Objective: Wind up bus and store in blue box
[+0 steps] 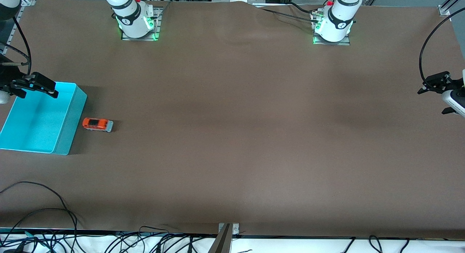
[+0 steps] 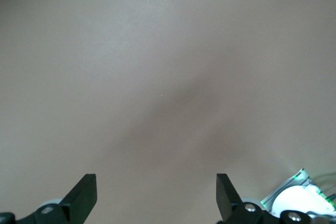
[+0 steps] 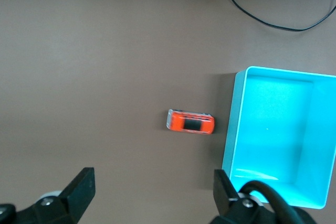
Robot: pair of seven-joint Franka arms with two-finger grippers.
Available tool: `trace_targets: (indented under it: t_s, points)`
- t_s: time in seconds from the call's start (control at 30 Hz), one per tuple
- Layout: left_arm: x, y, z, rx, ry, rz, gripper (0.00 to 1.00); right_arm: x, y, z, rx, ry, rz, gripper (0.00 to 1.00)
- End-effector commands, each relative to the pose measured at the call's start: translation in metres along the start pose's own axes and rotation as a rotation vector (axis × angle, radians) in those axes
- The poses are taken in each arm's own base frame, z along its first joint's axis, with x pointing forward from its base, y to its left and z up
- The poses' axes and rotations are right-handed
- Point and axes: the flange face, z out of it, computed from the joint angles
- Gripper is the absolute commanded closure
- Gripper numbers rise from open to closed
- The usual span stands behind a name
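The small orange bus (image 1: 97,124) stands on the brown table right beside the blue box (image 1: 69,115), on the box's side toward the left arm's end. The box is empty and sits at the right arm's end of the table. My right gripper (image 1: 51,89) is open and empty, up over the box's rim. Its wrist view shows the bus (image 3: 191,123) and the box (image 3: 231,135) below the open right gripper (image 3: 152,182). My left gripper (image 1: 430,85) is open and empty, waiting over the left arm's end of the table. Its wrist view shows only bare table under the left gripper (image 2: 156,187).
Black cables (image 1: 54,209) lie along the table edge nearest the front camera, and one loop (image 3: 252,3) shows in the right wrist view. The two arm bases (image 1: 136,20) (image 1: 332,26) stand at the table's farthest edge.
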Motion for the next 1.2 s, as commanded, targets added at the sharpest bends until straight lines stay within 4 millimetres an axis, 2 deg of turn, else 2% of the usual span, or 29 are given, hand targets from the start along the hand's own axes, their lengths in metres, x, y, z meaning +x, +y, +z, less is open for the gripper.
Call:
trace_targets:
  t_s: [0.0,0.13,0.3,0.43,0.57,0.67,0.77,1.17]
  points:
    - [-0.004,0.005,0.000,-0.014,-0.032,-0.092,0.00,0.000,-0.002,-0.006,-0.004,-0.004,-0.011,0.00]
    - [-0.003,0.004,0.001,-0.022,-0.026,-0.160,0.00,0.000,-0.001,-0.006,-0.004,-0.004,-0.010,0.00]
    - [-0.002,0.004,-0.005,-0.033,-0.001,-0.470,0.00,-0.001,-0.001,-0.007,-0.004,-0.003,-0.010,0.00]
    - [0.007,0.011,-0.006,-0.025,0.003,-0.616,0.00,-0.001,-0.001,-0.007,-0.004,-0.003,-0.010,0.00]
    - [0.007,0.011,-0.007,-0.023,0.003,-0.649,0.00,-0.001,-0.001,-0.007,-0.004,-0.004,-0.011,0.00]
    - [0.007,0.014,-0.023,-0.010,0.028,-0.653,0.00,-0.002,-0.002,-0.006,-0.004,-0.013,-0.011,0.00]
    - [0.021,0.028,-0.024,0.004,0.023,-0.644,0.00,-0.002,-0.001,-0.006,-0.004,-0.013,-0.010,0.00]
    - [0.019,0.028,-0.027,0.002,0.031,-0.689,0.00,0.000,-0.001,0.005,-0.004,-0.035,-0.006,0.00]
